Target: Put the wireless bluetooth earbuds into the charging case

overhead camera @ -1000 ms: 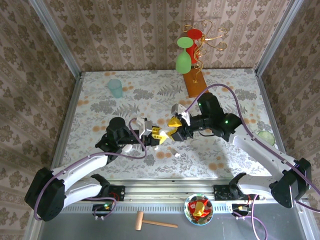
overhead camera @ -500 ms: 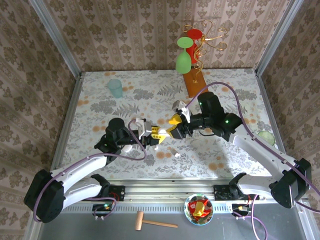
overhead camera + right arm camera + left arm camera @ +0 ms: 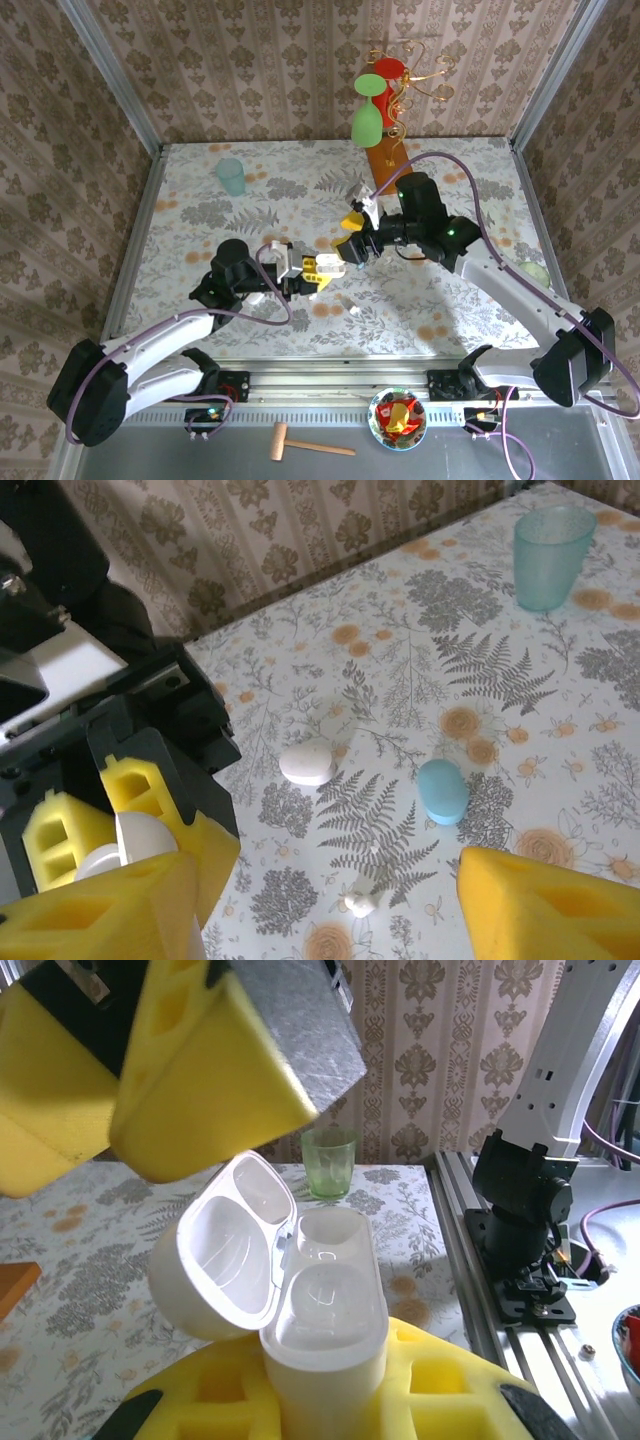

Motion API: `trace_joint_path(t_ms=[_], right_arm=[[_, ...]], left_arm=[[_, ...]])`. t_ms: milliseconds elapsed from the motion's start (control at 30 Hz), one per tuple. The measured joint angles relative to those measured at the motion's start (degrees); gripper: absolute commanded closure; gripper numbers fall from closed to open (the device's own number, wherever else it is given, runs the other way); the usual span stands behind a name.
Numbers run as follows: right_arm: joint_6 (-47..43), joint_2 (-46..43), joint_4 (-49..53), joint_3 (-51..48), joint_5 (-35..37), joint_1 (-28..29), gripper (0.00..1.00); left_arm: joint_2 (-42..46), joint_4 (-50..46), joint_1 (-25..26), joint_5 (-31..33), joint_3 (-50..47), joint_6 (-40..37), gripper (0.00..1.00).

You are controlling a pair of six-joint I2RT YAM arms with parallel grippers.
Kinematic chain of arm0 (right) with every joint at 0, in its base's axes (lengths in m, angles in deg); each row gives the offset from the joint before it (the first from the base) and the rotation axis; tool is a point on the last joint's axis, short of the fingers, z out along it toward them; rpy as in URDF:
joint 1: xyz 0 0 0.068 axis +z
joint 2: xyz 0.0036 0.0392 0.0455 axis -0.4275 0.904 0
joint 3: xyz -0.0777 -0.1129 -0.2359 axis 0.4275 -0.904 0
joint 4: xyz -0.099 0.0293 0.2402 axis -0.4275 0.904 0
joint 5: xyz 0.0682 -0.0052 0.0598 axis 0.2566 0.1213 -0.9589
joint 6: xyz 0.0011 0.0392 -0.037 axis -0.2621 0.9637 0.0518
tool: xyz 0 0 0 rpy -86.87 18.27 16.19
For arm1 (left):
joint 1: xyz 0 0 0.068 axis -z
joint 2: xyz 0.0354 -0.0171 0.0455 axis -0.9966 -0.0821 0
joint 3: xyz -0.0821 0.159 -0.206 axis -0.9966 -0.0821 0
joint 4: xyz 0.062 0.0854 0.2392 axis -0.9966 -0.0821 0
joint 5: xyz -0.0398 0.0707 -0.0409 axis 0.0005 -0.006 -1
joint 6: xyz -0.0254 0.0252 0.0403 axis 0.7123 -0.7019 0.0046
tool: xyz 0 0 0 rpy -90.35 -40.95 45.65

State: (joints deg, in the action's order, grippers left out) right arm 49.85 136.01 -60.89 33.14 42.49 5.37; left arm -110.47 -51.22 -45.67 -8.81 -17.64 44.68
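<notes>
— What is held in the left claw?
— An open white charging case is clamped between its yellow pads, lid tipped back on the hinge. Nothing sits in the two wells.
— And the right claw?
— Its pads are spread wide; nothing is gripped. It is poised close to the case, apart from it.
— Where are the earbuds found?
— Tiny white buds are seen lying on the tabletop toward its near edge, near a closed white case and a blue case. A teal cup is stood upright by the far-left corner.
</notes>
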Motion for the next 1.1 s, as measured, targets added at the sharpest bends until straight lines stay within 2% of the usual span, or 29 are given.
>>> trace_joint_path(t_ms=[100,200,367,433,600,800,1100], right_arm=[[2.9,-0.7,-1.9,0.0,2.3,-1.4,0.09],[7.2,-1.5,-4.8,-0.1,7.1,-4.3,0.00],[13.6,-2.2,-6.7,-1.5,15.6,-10.2,0.00],[14.9,-2.2,-6.6,-2.2,17.5,-10.7,0.04],[18.2,0.9,-3.0,-4.2,26.4,-12.2,0.25],[20.8,10.6,3.5,-4.6,28.9,-14.3,0.38],[18.8,22.5,12.3,-2.0,31.5,-14.7,0.41]], left_arm=[[-1.5,3.2,-0.5,0.1,-0.6,-0.5,1.00],[-3.5,5.8,-0.8,0.1,-1.2,-1.1,1.00],[-6.5,10.4,-1.0,-0.2,-1.4,-1.3,1.00],[-6.8,11.3,-1.0,-0.2,-1.5,-1.3,1.00],[-7.2,13.6,-1.0,-0.2,-2.4,-2.0,1.00],[-7.1,13.3,-1.0,-0.2,-4.1,-3.1,1.00],[-5.2,11.2,-0.7,0.0,-4.5,-4.8,1.00]])
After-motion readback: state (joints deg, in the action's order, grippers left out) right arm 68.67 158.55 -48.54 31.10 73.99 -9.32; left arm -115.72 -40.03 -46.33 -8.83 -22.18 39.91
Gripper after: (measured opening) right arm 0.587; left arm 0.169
